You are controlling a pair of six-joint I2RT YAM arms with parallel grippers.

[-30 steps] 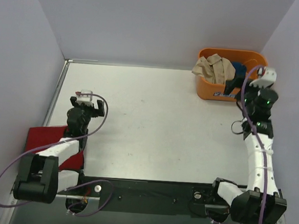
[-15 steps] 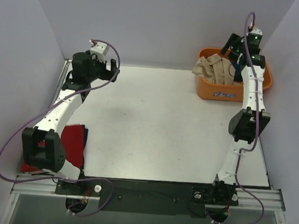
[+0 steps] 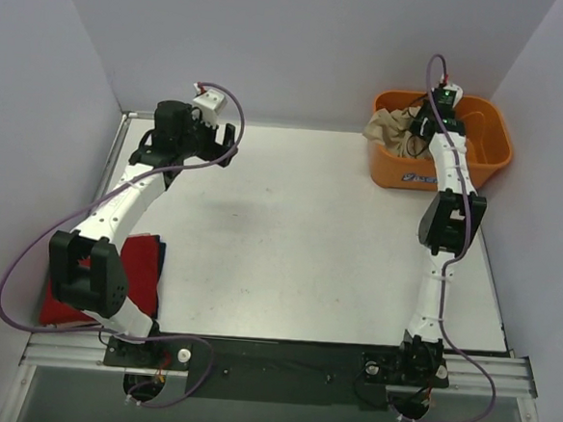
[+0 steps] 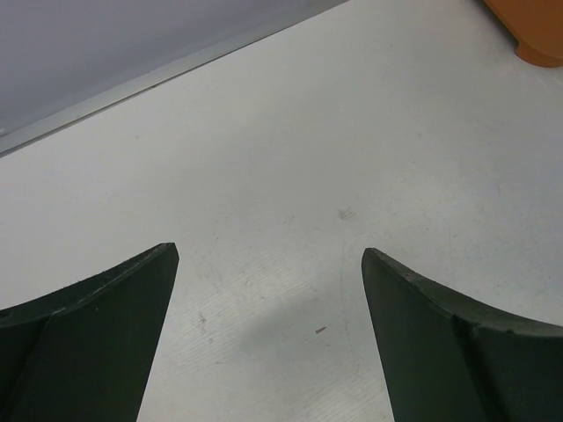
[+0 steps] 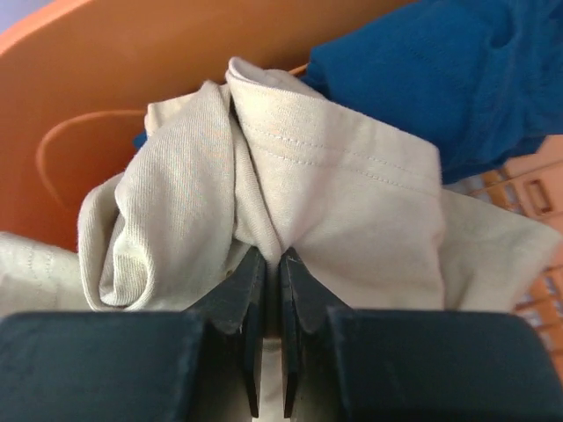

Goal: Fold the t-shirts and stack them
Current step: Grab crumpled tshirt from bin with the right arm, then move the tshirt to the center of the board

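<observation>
The tan t-shirt (image 5: 334,202) lies crumpled in the orange bin (image 3: 489,139) at the back right, also seen from above as the tan t-shirt (image 3: 384,129). My right gripper (image 5: 273,257) reaches into the bin and is shut on a raised fold of it; from above the right gripper (image 3: 416,122) sits over the cloth. A dark blue t-shirt (image 5: 440,79) lies beside the tan one in the bin. The red t-shirt (image 3: 135,266) lies folded at the table's near left. My left gripper (image 3: 226,141) hovers open over bare table at the back left, nothing between its fingers (image 4: 97,334).
The white table (image 3: 299,232) is walled in at the back and both sides. The bin's orange wall (image 5: 106,79) rises close behind the held fold. A corner of the bin (image 4: 537,26) shows far off in the left wrist view.
The left arm has risen from its folded rest and stretched out. The right gripper went into the bin and shut on the tan t-shirt. The left arm swung to the back left, still open.
</observation>
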